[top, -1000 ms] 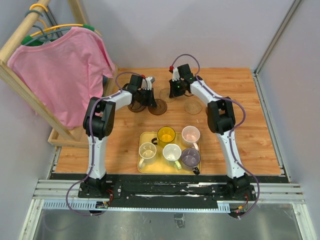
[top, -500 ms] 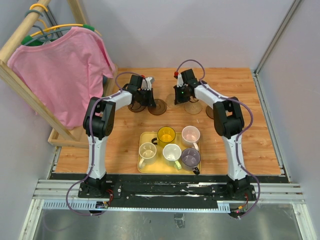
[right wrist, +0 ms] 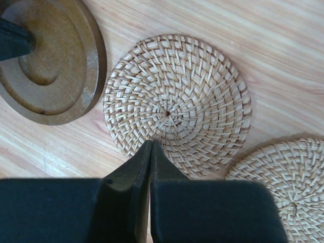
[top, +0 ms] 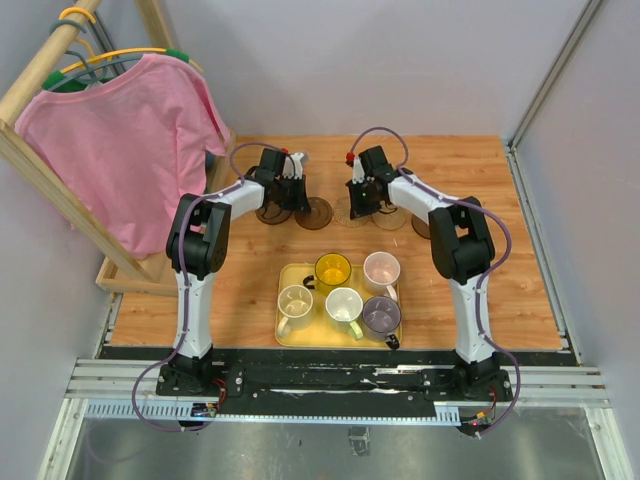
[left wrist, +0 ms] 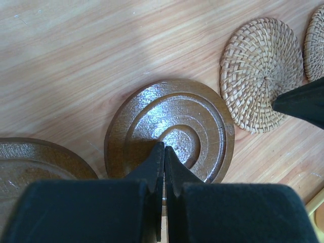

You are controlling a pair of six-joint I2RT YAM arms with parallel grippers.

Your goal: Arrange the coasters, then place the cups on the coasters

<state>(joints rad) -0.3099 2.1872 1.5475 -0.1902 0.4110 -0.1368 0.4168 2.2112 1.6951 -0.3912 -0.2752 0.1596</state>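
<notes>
In the left wrist view my left gripper (left wrist: 164, 147) is shut, and its tips press on the middle of a dark brown coaster (left wrist: 202, 109). A second dark coaster (left wrist: 30, 162) lies at lower left. My right gripper (right wrist: 151, 143) is also shut, tips resting just short of the middle of a tan woven coaster (right wrist: 187, 91); a second woven coaster (right wrist: 291, 182) lies beside it. From above, both grippers (top: 297, 203) (top: 358, 206) are side by side toward the back of the table. Several cups, among them yellow (top: 332, 270), pink (top: 381, 270) and white (top: 344, 304), stand in the yellow tray (top: 283, 336).
A wooden rack (top: 40, 175) with a pink shirt (top: 130, 150) on a hanger stands at the left edge. Grey walls close the back and right. Another dark coaster (top: 421, 226) peeks out beside the right arm.
My right gripper has moved nearer and slightly right, staying low over the woven coaster beside the dark one. The left arm has stayed put.
</notes>
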